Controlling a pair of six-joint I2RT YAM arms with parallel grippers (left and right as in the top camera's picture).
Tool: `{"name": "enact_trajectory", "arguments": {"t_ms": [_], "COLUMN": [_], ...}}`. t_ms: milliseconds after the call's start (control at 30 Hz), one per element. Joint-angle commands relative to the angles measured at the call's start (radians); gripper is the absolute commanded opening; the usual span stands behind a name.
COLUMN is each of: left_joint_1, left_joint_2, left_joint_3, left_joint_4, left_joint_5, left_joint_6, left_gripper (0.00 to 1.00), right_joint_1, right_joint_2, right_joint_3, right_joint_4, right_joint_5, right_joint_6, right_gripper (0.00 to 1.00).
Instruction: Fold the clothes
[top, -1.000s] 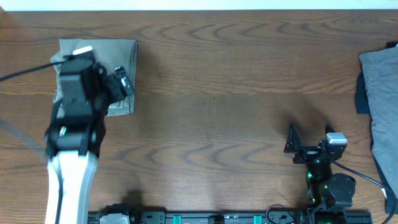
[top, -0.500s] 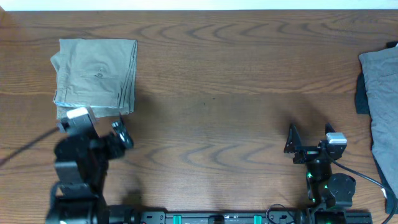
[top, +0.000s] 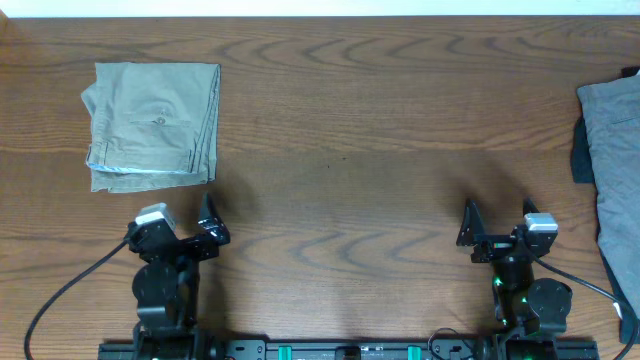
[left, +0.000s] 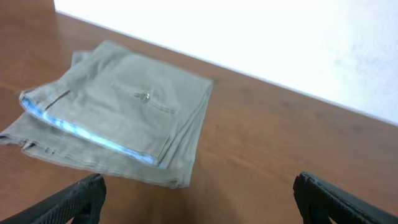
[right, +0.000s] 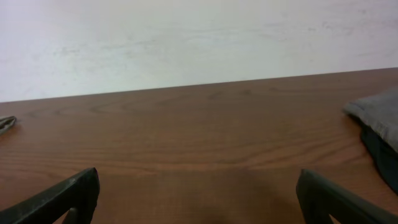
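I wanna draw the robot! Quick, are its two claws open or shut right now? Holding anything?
Left gripper: open, holding nothing.
Right gripper: open, holding nothing.

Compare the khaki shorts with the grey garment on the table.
The shorts are khaki; the grey garment is plain grey. The shorts lie far left, fully in view; the grey garment sits at the right edge, cut off by the frame. The shorts are folded into a compact rectangle; the grey garment looks loosely spread. Both rest on the wooden table.
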Motion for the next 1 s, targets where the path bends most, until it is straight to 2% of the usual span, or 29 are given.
{"name": "enact_trajectory", "arguments": {"t_ms": [0, 400, 500, 733, 967], "left_joint_1": [0.004, 0.004, 0.004, -0.02, -0.029], "left_joint_2": [-0.05, -0.143, -0.151, -0.178, -0.178], "left_joint_3": [-0.066, -0.145, -0.145, -0.145, -0.145], "left_joint_4": [0.079, 0.043, 0.035, 0.029, 0.029], "left_joint_5": [-0.002, -0.009, -0.008, -0.004, 0.0], "left_joint_6": [-0.025, -0.015, 0.037, 0.251, 0.269], "left_gripper": [0.98, 0.98, 0.98, 0.98, 0.98], "right_joint_1": [-0.008, -0.008, -0.008, -0.008, -0.008], "right_joint_2": [-0.006, -0.006, -0.006, -0.006, -0.006], "right_joint_3": [-0.002, -0.002, -0.002, -0.002, -0.002], "right_joint_4": [-0.005, -0.005, -0.005, -0.005, -0.005], "right_joint_5": [-0.007, -0.007, -0.007, -0.007, -0.007], "right_joint_6": [-0.011, -0.011, -0.011, -0.011, -0.011], "right_gripper": [0.99, 0.99, 0.99, 0.99, 0.99]}}
